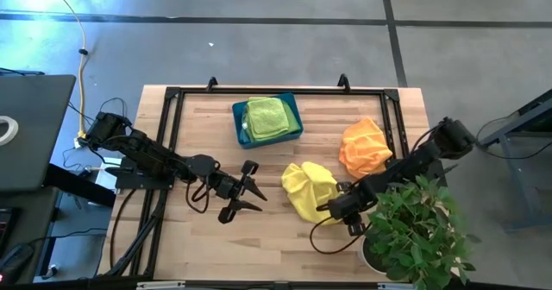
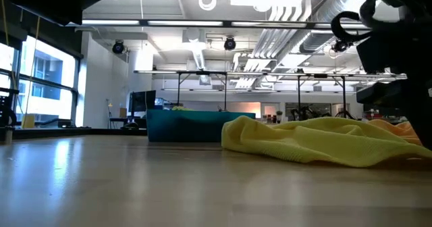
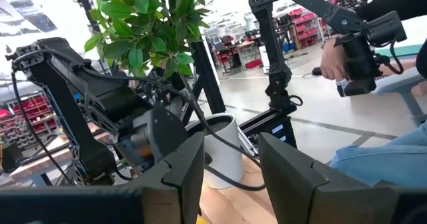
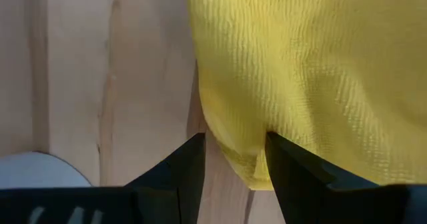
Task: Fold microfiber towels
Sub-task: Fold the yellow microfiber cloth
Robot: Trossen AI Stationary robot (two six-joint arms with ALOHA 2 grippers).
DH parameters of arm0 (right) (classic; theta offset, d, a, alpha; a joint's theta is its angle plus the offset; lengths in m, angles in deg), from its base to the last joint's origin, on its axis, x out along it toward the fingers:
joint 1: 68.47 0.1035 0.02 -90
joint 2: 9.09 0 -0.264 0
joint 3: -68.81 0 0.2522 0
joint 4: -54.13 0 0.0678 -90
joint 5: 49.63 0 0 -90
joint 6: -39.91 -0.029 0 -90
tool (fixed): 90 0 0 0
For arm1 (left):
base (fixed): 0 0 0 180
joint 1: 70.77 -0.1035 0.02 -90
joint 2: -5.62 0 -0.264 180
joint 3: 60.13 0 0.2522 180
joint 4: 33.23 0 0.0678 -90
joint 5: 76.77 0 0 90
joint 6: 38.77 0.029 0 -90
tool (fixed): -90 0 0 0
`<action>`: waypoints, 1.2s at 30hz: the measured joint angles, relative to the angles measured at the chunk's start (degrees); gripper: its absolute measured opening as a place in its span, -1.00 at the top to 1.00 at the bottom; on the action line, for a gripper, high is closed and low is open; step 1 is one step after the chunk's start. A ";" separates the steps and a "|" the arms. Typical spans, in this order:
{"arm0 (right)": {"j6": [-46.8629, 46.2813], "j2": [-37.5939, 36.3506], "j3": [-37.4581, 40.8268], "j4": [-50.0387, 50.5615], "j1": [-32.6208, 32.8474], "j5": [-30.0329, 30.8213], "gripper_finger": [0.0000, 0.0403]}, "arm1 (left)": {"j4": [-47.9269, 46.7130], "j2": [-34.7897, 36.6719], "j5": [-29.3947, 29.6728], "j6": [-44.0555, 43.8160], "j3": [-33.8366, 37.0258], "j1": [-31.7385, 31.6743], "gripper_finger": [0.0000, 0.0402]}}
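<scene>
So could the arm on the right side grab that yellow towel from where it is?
Probably yes. The right gripper is open right at the yellow towel's edge, with nothing between them.

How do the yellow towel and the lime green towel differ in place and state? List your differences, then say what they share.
The yellow towel lies crumpled on the bare table; the lime green towel sits inside the teal bin. The yellow towel is a loose heap; the lime green towel looks flatter and neater. The right gripper is at the yellow towel's edge; none is near the lime green towel. Both are soft cloths.
</scene>
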 joint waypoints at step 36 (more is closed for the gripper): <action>-2.66 0.88 -25.56 8.52 -8.36 30.75 0.99 | -0.94 0.02 12.24 -7.92 -0.02 1.62 0.35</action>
